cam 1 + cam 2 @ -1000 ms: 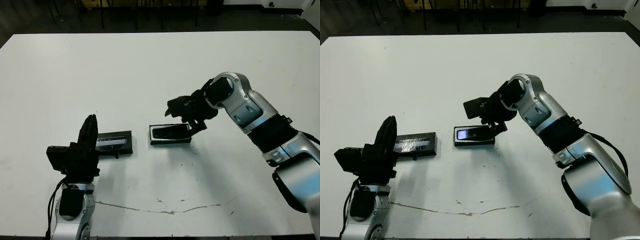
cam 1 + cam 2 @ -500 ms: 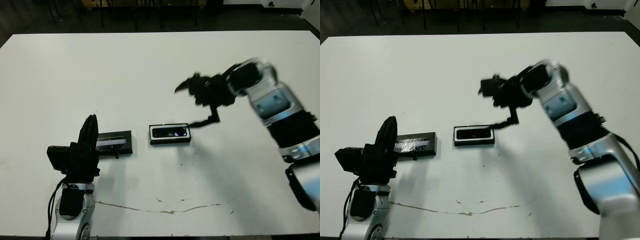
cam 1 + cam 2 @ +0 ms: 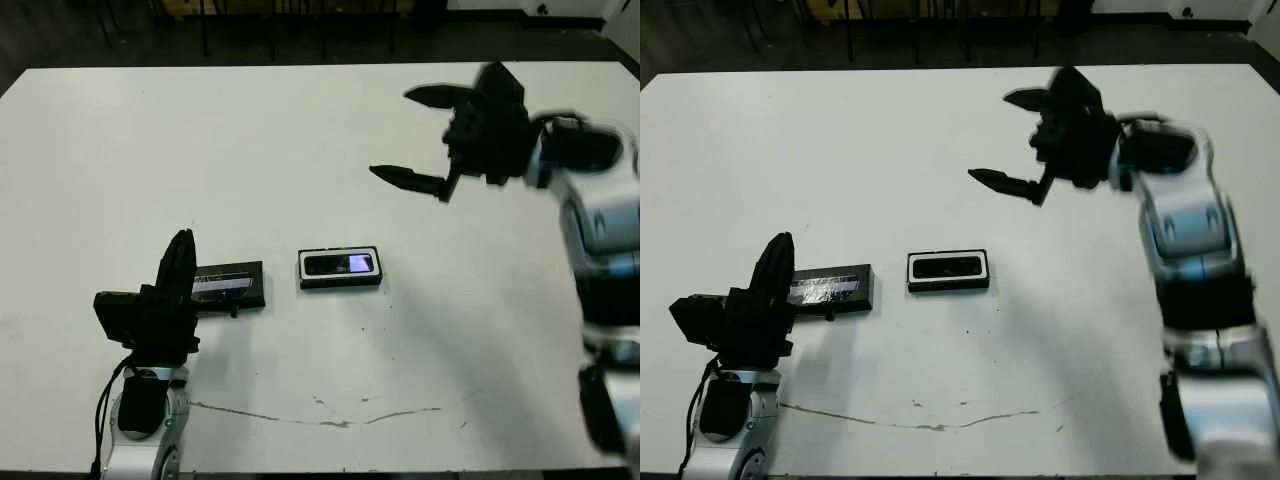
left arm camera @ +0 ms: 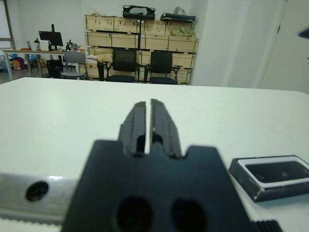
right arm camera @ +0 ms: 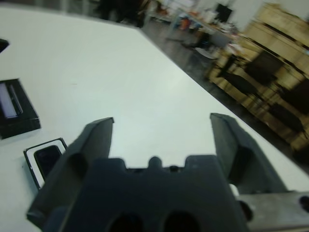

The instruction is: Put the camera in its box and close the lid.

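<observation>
White bench fills the head views, with dark floor and chair legs beyond its far edge. Near the middle lies the box, its white lining framing the camera, which sits inside with its long axis running left to right. Just to the robot's left of the box, apart from it, lies the lid, also long side left to right, its silvery strip facing up. The left gripper points level across the bench with fingers pressed together, right beside the lid's left end and partly covering it, so this arm is by far the nearer one for the closing move; the lid would need to travel rightward onto the box. The right gripper hangs high over the far right of the bench, fingers spread wide and empty, motion-blurred, well apart from both box and lid.

From the left wrist view, the left gripper's fingers rise together, a thin slit between them, pointing across the bench toward a room of chairs and shelved cartons. The box shows at the lower right, cut off by the picture's edge, with the camera a dark shape inside. The lid is not visible here, hidden below the gripper's body.

From the right wrist view, the two fingers stand far apart with nothing between. Beyond them the box is small, partly hidden by one finger, and the lid is cut off at the edge; everything is blurred.
</observation>
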Controlling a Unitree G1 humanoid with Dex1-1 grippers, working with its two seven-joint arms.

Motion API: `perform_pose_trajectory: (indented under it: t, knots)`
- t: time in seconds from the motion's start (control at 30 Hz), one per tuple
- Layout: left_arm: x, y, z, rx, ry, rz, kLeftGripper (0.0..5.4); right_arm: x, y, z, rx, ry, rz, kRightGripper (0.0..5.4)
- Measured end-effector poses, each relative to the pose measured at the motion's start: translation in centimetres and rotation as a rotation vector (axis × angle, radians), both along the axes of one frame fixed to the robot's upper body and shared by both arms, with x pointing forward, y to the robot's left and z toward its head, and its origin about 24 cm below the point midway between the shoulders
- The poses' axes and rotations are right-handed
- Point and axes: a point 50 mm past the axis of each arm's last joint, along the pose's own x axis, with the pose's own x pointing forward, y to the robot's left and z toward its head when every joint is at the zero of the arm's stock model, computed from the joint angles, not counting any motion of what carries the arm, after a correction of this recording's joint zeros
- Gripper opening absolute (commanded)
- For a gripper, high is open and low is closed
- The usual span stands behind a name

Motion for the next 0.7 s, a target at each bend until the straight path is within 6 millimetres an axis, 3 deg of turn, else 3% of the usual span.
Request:
perform_pose_trajectory:
  t: [0.2, 0.37, 0.53, 0.7]
  knots:
    - [0.3, 2.6, 1.4, 0.103, -0.038, -0.072, 0.0, -3.8, -2.1, -3.6, 0.123, 0.041, -0.12, 2.93]
    - [1.1, 5.7, 4.9, 0.311, -0.063, -0.249, 0.0, -5.6, -3.3, -5.1, 0.167, 0.071, -0.144, 2.04]
    - [2.4, 7.6, 8.4, 0.422, -0.025, -0.399, 0.63, -5.7, -4.3, -5.1, 0.225, 0.114, -0.162, 1.11]
    - [5.1, 9.4, 10.6, 0.465, 0.173, -0.706, 1.53, -5.2, -4.6, -4.9, 0.258, 0.153, -0.189, 0.18]
